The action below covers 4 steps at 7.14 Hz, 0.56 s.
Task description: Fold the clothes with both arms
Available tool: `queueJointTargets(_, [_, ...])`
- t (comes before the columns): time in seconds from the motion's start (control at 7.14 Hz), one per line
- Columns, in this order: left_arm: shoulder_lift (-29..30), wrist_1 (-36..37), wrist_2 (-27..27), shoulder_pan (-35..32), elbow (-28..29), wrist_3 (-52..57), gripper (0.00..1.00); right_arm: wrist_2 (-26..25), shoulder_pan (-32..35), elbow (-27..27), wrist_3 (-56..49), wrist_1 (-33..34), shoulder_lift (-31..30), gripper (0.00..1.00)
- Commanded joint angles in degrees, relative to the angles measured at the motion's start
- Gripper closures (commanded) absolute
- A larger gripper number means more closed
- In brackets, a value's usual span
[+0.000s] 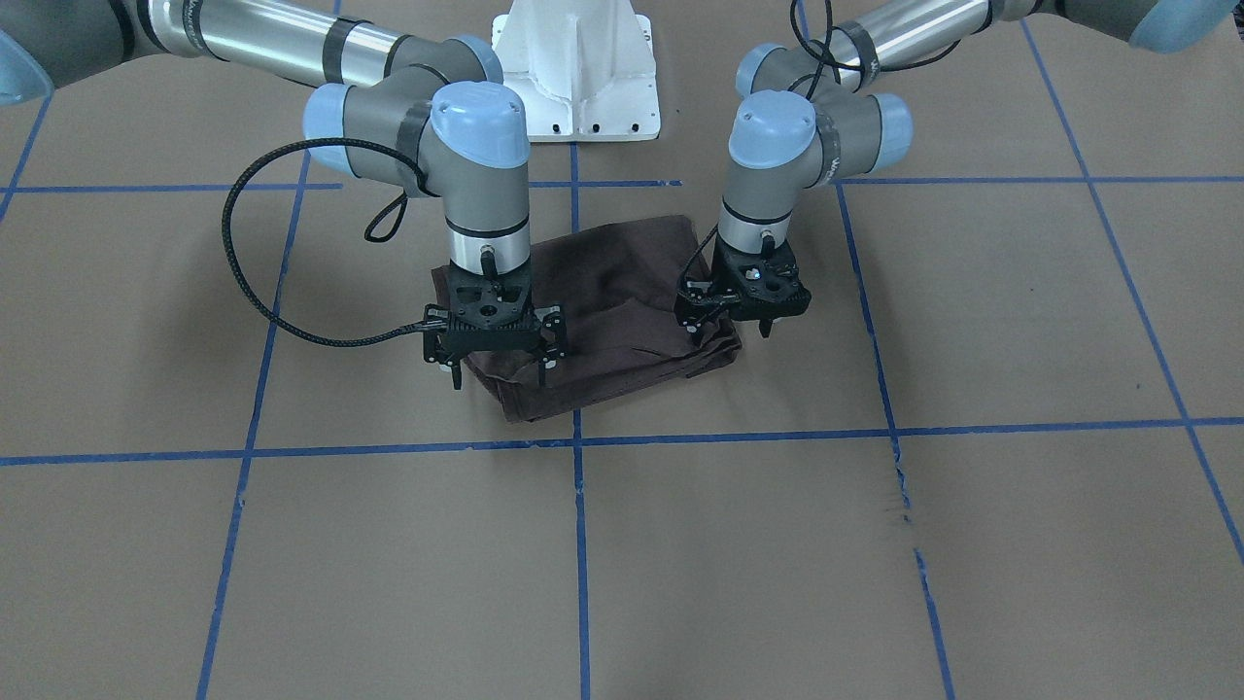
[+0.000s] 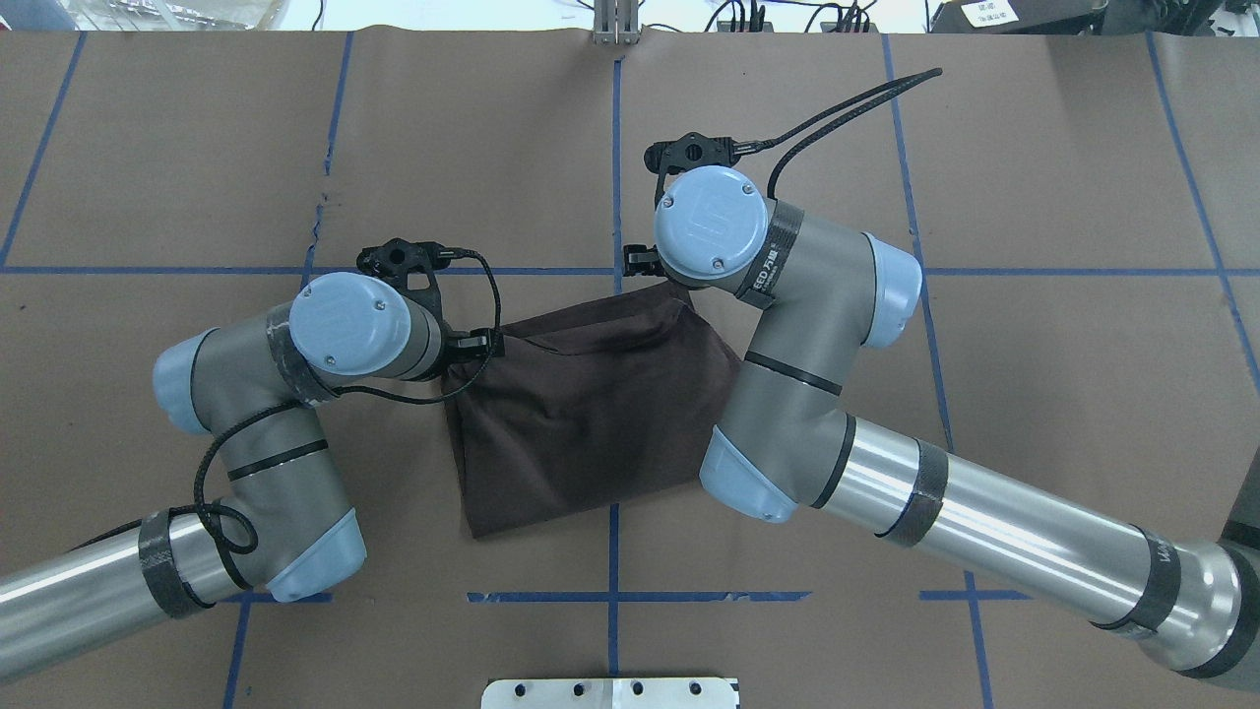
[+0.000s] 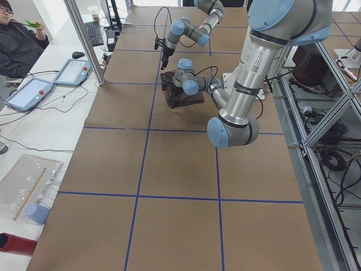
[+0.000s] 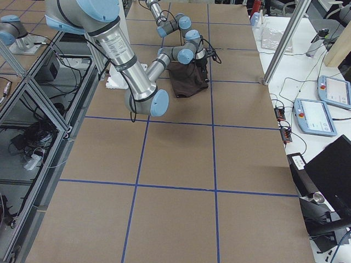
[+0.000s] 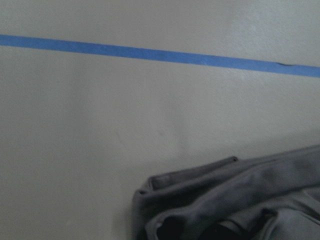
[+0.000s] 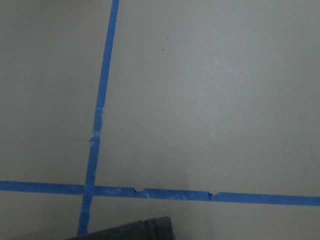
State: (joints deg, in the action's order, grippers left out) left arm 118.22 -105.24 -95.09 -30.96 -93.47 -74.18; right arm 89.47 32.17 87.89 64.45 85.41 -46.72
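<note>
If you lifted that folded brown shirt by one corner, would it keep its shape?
Probably not: the T-shirt shows soft creases and layered edges, so it would likely sag and unfold. It looks thin, so probably light.

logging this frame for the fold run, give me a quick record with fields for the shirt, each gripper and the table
garment: dark brown T-shirt, folded into a compact bundle, lying on the table
left gripper: open, pointing down at one end of the T-shirt
right gripper: open, pointing down at the opposite end
contact: cannot tell whether either gripper touches the cloth
held: nothing
table: brown paper surface with a blue tape grid
</note>
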Motion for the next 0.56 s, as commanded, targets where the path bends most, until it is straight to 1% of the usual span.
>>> queueJointTargets(0.0, [-0.18, -0.14, 0.00, -4.27, 1.36, 6.04, 0.00, 0.00, 0.00, 0.00, -0.03, -0.07, -0.13, 0.00])
queueJointTargets(0.14, [0.08, -1.71, -0.44, -4.98, 0.84, 6.41, 0.00, 0.00, 0.00, 0.00, -0.03, -0.07, -0.04, 0.00])
queueJointTargets(0.28, [0.25, -5.73, -0.53, -4.90, 0.66, 6.06, 0.00, 0.00, 0.00, 0.00, -0.03, -0.07, -0.13, 0.00])
queueJointTargets(0.42, [-0.18, -9.42, -3.32, -4.29, 0.74, 5.02, 0.00, 0.00, 0.00, 0.00, 0.06, -0.07, -0.04, 0.00])
